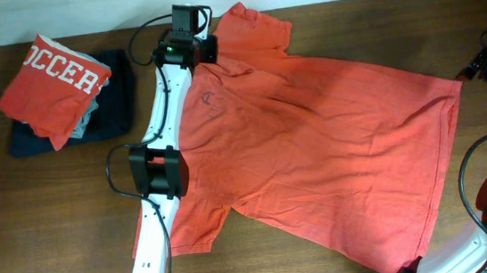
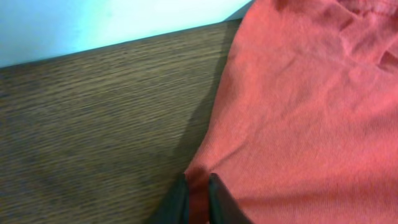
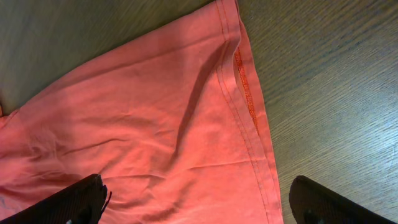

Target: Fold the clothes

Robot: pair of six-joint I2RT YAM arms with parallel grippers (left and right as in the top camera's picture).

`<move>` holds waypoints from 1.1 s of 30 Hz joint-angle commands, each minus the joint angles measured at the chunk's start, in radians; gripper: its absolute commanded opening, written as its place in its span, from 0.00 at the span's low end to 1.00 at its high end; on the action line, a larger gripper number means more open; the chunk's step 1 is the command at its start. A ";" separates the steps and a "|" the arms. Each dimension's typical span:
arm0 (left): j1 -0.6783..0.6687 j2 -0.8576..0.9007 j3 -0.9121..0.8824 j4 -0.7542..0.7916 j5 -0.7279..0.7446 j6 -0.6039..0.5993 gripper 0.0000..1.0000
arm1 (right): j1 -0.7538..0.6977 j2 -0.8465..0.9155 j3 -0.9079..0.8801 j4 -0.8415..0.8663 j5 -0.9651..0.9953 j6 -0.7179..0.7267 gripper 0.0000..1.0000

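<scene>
The shirt (image 1: 315, 138) lies spread flat across the middle of the tabletop (image 1: 55, 226), plain side up, one sleeve toward the far edge and one toward the near. The left end effector (image 2: 198, 198) is nearly closed on a small pucker of the shirt's far edge, close to the far sleeve. Only a thin fold sits between its fingers. The right end effector (image 3: 196, 199) hangs wide open over the hem (image 3: 249, 93) and holds nothing.

The main risk is the left pinch. It has so little cloth that a lift or pull will likely let it slide out, and the shoulder would drop in a crumple. The left arm also runs along the shirt's side, passing over the near sleeve, so a sweep inward could drag or bunch that sleeve. On the right, the hem is slightly rolled, with the inner stitching showing. Closing there may catch only one layer, or miss past the edge onto wood. If one side lifts alone, the fold will probably come out skewed. The folded pile (image 1: 60, 91) stands well apart.
</scene>
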 commanded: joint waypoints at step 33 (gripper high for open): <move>0.252 -0.542 0.014 -0.610 0.082 -0.234 0.99 | 0.013 -0.009 0.009 0.078 -0.068 -0.081 0.99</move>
